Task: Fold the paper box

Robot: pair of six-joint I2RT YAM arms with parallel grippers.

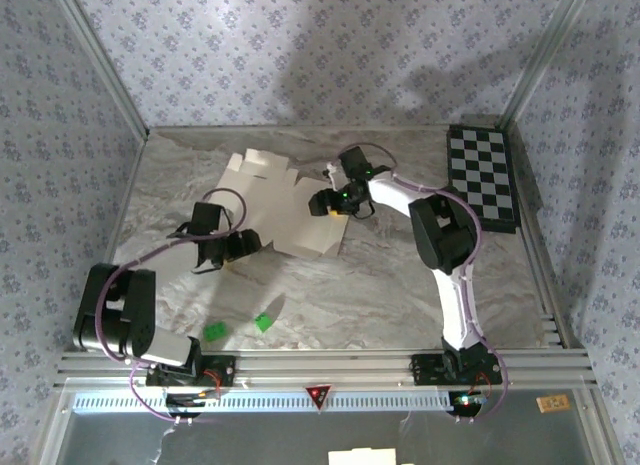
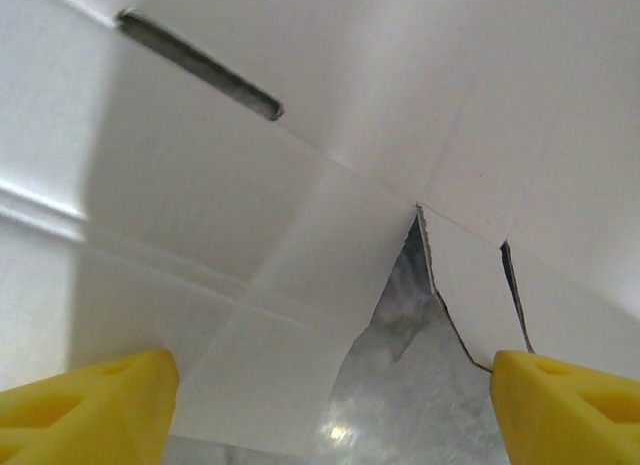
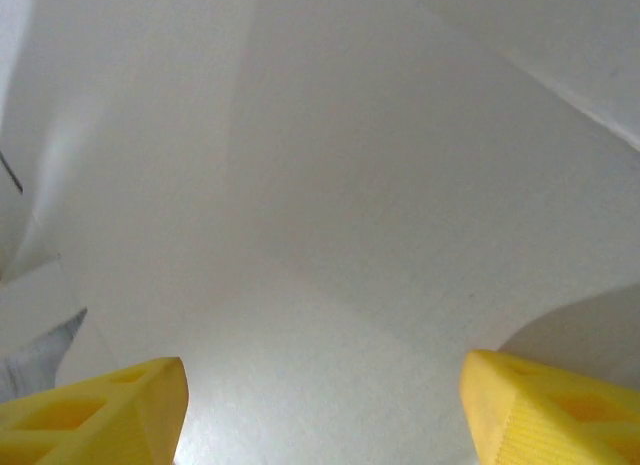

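**Inspector:** Top external view first. Where is the paper box [image 1: 285, 210]?

**Assistant:** It lies on the marbled table [image 1: 400, 285], left of centre and toward the far wall. It is an unfolded die-cut sheet with its flaps spread. The left gripper [image 1: 245, 243] is at the sheet's near-left edge and the right gripper [image 1: 325, 202] is at its right edge.

**Inspector:** And the jaw spacing from above?

**Assistant:** I cannot tell; both tools are too small and dark in this view. A checkerboard [image 1: 482, 177] lies at the far right. Two green bits [image 1: 214, 332] lie near the front, well apart from the sheet.

**Inspector:** Left wrist view.

**Assistant:** The left gripper [image 2: 330, 410] stands wide, with one yellow finger [image 2: 90, 405] at each lower corner and nothing clamped between them. The paper box [image 2: 300, 135] spans the view just ahead. It shows creased panels, a narrow dark slot [image 2: 200, 65] at upper left and a cut notch between two flaps. Marbled table [image 2: 400, 385] shows through that notch.

**Inspector:** Right wrist view.

**Assistant:** The right gripper [image 3: 320, 405] is also spread wide, its yellow fingers [image 3: 555, 410] far apart and holding nothing. White cardboard of the paper box [image 3: 350, 185] lies close ahead, with a fold line at upper right. Whether the fingers touch the sheet cannot be determined.
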